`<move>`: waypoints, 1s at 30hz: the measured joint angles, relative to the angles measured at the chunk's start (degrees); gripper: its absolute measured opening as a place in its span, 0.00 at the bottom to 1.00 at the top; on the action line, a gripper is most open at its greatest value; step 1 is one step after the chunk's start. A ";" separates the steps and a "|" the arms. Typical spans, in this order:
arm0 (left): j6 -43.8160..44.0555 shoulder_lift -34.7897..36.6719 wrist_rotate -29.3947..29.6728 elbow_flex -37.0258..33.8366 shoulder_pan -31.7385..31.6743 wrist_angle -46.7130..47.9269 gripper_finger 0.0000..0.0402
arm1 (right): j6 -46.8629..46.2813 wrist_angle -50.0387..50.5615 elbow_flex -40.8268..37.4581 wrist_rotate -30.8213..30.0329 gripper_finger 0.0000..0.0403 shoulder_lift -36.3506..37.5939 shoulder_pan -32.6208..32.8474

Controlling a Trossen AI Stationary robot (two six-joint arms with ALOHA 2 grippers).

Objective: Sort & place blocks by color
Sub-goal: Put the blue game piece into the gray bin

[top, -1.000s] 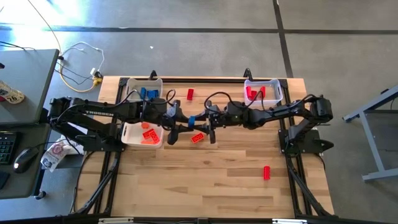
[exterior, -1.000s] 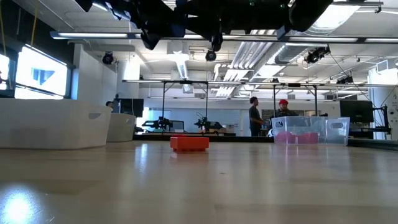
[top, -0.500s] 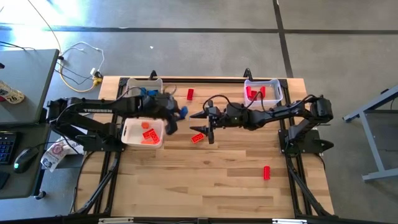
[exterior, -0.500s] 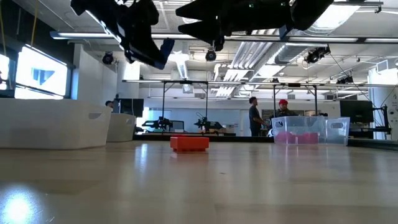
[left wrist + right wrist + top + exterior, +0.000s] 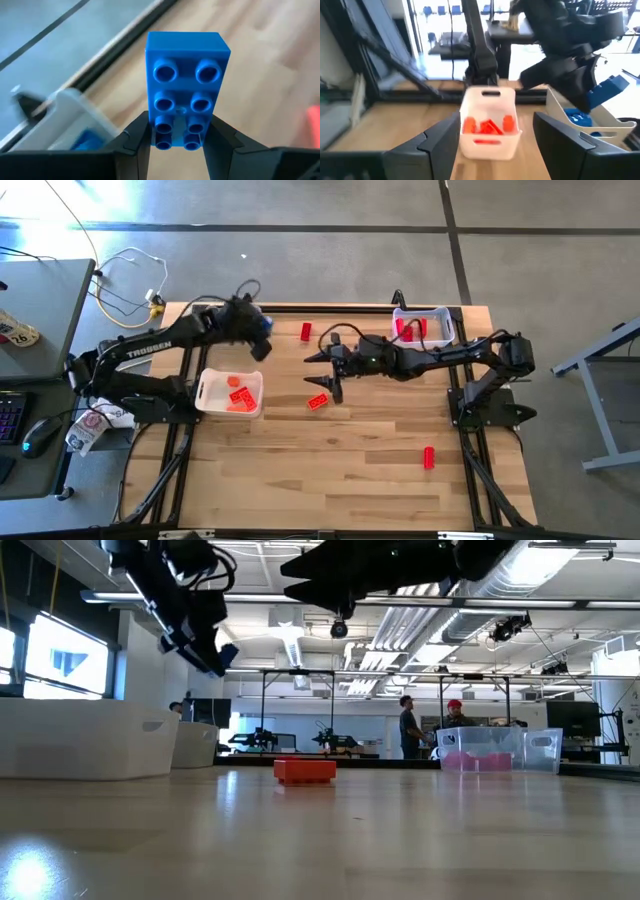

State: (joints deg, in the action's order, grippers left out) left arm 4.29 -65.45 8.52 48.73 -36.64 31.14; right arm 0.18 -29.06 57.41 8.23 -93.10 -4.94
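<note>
My left gripper (image 5: 175,129) is shut on a blue studded block (image 5: 186,80) and hovers over the table's far left corner (image 5: 260,338), beside the white bin holding blue blocks (image 5: 82,131). My right gripper (image 5: 320,375) is open above the table's middle, high up and a little beyond an orange-red block (image 5: 317,401) lying flat on the wood (image 5: 305,771). Its wrist view looks across at a white bin of orange blocks (image 5: 487,125). Loose red blocks lie near the far edge (image 5: 306,331) and toward the near right (image 5: 429,457). My left gripper pinches the blue block between its two fingers, one on each long side, near one short end (image 5: 175,140). The rest of the block, studs showing, sticks out beyond the fingertips. It is lifted clear of the table (image 5: 225,655), with the fingers slanting downward.
A clear bin with red blocks (image 5: 422,327) stands at the far right corner. The orange bin (image 5: 232,393) sits on the left side, near my left arm. Bare wood spreads over the near half of the table. People stand in the room beyond the table (image 5: 410,725).
My left gripper has carried the blue block from the table's middle, where it was close to my right gripper, toward the far left corner and the blue bin, turning as it went. My right gripper has stayed over the middle.
</note>
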 joint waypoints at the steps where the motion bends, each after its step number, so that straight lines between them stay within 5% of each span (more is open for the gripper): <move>1: 0.04 0.05 0.09 0.00 -1.71 0.68 0.27 | 1.55 2.75 1.29 -0.03 0.59 0.00 0.01; 14: 2.59 -2.13 -3.63 0.00 -16.04 3.21 0.30 | 11.72 22.14 7.47 1.58 0.59 -0.04 -0.92; 30: 4.44 -11.43 -2.01 0.00 -22.16 3.35 0.32 | 13.86 25.46 7.49 5.97 0.59 -9.58 -1.12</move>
State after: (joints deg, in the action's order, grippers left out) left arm 8.74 -76.88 6.52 48.73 -58.80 34.50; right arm 14.04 -3.59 64.90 14.20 -102.68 -6.07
